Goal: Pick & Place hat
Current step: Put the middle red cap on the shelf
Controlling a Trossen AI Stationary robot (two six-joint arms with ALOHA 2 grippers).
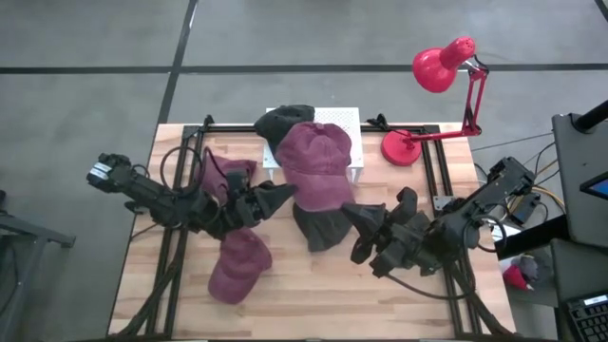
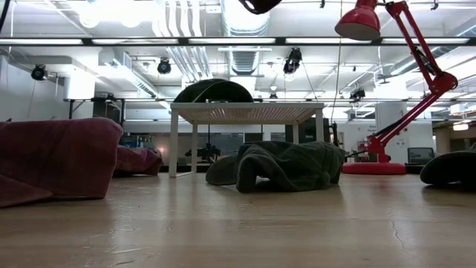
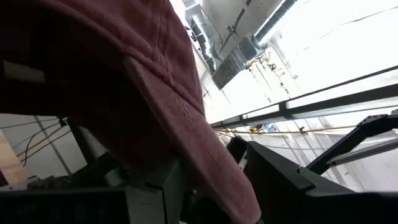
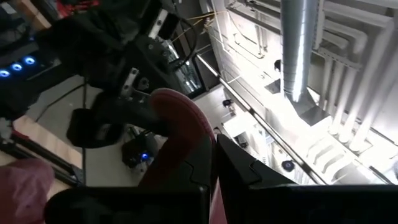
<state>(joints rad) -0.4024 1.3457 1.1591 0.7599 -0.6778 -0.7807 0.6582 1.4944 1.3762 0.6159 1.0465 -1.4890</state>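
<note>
Left gripper (image 1: 285,195) part open around the brim of a maroon hat (image 1: 318,166), held up over the table middle; the hat's crown hangs just past the fingertips, above the white rack (image 1: 353,122). In the left wrist view the maroon brim (image 3: 180,118) runs between the dark fingers (image 3: 155,186). Dark green hat (image 1: 321,228) lies on the wooden table (image 1: 313,294) just below the gripper. Second maroon hat (image 1: 239,268) lies flat near the left arm, a third (image 1: 223,171) behind it. Right gripper (image 1: 353,217) jaws together, holding the raised maroon hat's brim, just beside the green hat. Red lamp (image 1: 442,71) well apart, back right.
</note>
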